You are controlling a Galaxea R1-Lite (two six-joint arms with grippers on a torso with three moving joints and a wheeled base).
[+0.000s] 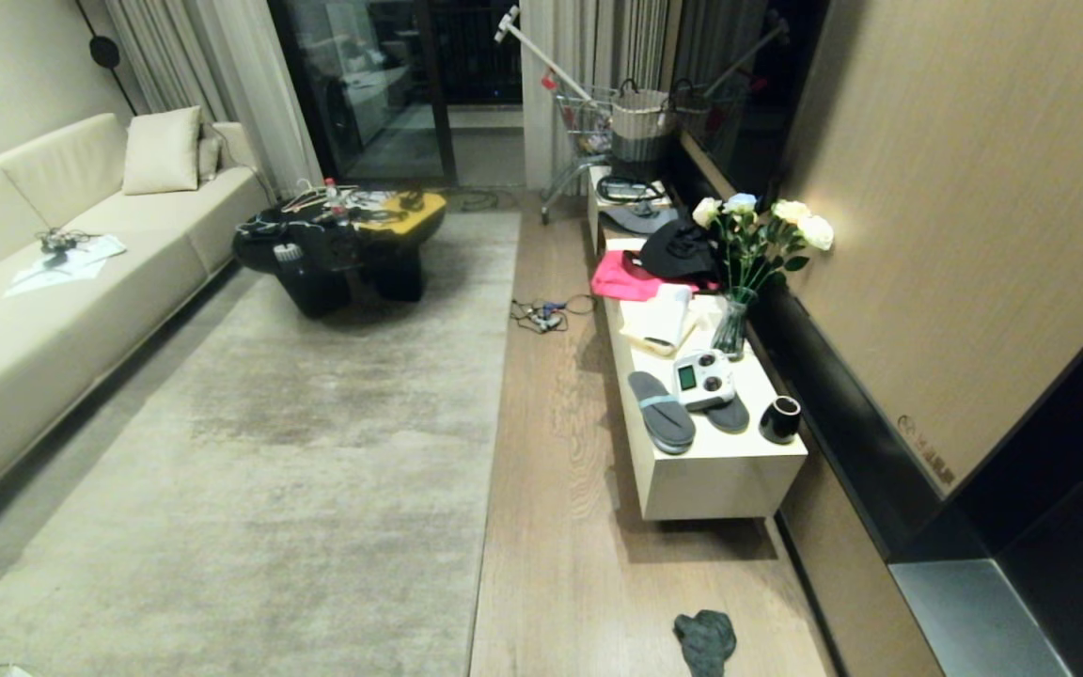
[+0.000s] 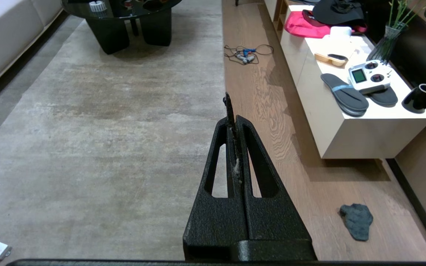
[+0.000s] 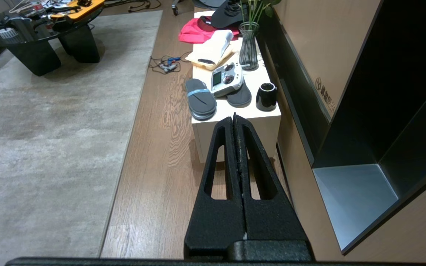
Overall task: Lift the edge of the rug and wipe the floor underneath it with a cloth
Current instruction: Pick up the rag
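A large pale grey-beige rug (image 1: 316, 451) lies flat, and its straight rug edge (image 1: 496, 423) runs along the wood floor (image 1: 551, 489). The cloth (image 1: 706, 639), small and dark grey-green, lies crumpled on the floor near the low cabinet's front end; it also shows as the cloth (image 2: 356, 220) in the left wrist view. Neither arm appears in the head view. My left gripper (image 2: 232, 111) hangs shut and empty high above the rug edge (image 2: 223, 74). The right gripper (image 3: 234, 119) is shut and empty above the floor (image 3: 154, 166) by the cabinet. The cloth is out of the right wrist view.
A low white cabinet (image 1: 692, 480) along the right wall carries slippers (image 1: 661, 411), a remote controller (image 1: 703, 379), a black cup (image 1: 779, 419), a vase of flowers (image 1: 734, 324), and pink and black garments. Cables (image 1: 541, 315) lie on the floor. A black coffee table (image 1: 344, 254) stands on the rug; a sofa (image 1: 34, 320) is left.
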